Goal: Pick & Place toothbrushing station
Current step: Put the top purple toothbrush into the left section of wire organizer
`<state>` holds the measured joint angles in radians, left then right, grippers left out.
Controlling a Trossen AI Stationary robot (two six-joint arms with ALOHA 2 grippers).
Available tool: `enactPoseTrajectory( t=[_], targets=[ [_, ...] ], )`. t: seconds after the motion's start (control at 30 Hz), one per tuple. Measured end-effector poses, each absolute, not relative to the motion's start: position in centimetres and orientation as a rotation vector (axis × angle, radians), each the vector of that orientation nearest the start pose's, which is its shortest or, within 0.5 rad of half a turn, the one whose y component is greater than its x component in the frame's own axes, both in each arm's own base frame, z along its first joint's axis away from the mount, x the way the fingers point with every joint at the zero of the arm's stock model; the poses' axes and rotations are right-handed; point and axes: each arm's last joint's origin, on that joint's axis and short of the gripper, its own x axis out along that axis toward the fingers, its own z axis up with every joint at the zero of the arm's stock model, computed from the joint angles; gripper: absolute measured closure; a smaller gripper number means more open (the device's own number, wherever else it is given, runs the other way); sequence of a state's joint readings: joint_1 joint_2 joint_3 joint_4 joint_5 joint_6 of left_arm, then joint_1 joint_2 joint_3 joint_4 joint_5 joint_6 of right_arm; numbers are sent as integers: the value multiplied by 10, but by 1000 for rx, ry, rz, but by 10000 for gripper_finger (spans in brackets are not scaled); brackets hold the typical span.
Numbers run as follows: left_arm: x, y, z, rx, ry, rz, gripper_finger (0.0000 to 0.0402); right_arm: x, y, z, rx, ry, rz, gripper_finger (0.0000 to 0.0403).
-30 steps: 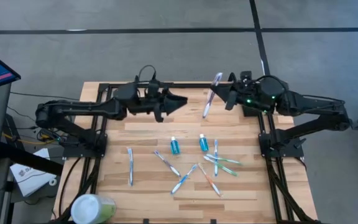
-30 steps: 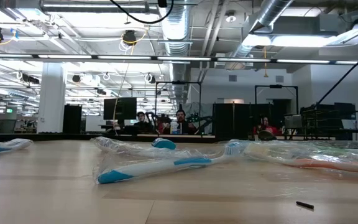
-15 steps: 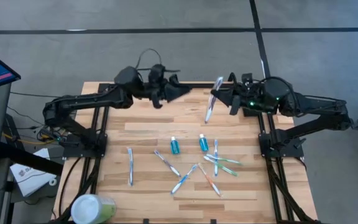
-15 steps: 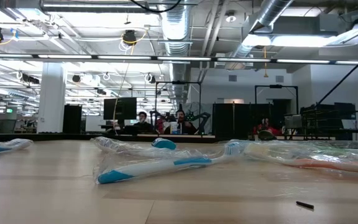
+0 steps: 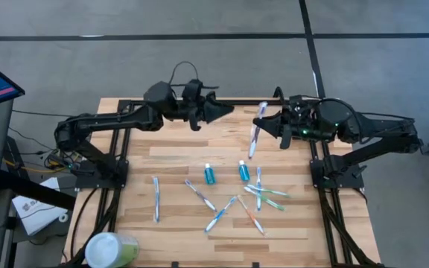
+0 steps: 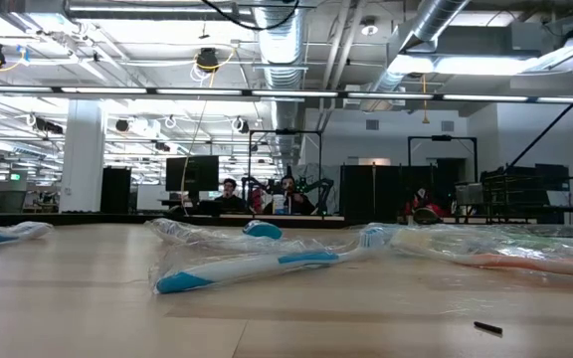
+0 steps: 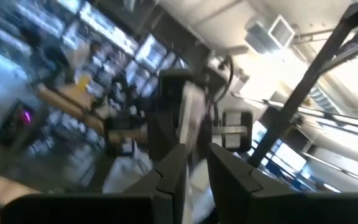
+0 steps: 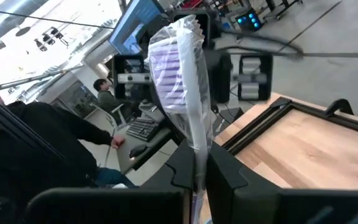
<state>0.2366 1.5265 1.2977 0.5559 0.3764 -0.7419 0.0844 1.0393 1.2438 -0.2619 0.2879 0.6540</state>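
Left arm has swung inward since a second ago. Right hand (image 5: pixel 269 123) is clamped on a wrapped toothbrush (image 5: pixel 256 131), held up off the worktop (image 5: pixel 170 160), probably for a handover. Left hand (image 5: pixel 226 112) hovers near it, fingers narrowing, nothing gripped. Black holder not visible anywhere; green cup (image 5: pixel 109 249) sits well away.

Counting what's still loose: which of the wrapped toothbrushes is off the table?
The purple plastic-wrapped toothbrush, clamped in the right pincer above the far table edge; all other toothbrushes lie flat on the wooden table.
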Motion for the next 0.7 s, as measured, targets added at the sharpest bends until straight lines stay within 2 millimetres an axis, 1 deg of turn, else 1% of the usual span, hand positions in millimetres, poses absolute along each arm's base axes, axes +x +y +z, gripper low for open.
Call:
enactPoseTrajectory(
  t=[0.13, 0.23, 0.4, 0.5, 0.57, 0.63, 0.7],
  targets=[
    [354, 57, 390, -647, -177, -333, 372, 209, 4, 433, 637, -11, -245, 391],
    [360, 53, 385, -647, -175, -309, 397, 208, 0, 428, 625, 31, -306, 392],
    [359, 72, 383, -651, -198, -230, 400, 207, -6, 419, 610, 96, -400, 392],
    [359, 82, 386, -643, -215, -216, 400, 207, -6, 419, 599, 100, -398, 392],
    [363, 90, 389, -642, -213, -229, 400, 206, -6, 419, 597, 101, -394, 392],
    [368, 99, 395, -644, -219, -253, 400, 202, -8, 423, 599, 101, -368, 392],
    [374, 104, 404, -640, -229, -288, 400, 198, -12, 433, 585, 75, -344, 392]
  ],
)
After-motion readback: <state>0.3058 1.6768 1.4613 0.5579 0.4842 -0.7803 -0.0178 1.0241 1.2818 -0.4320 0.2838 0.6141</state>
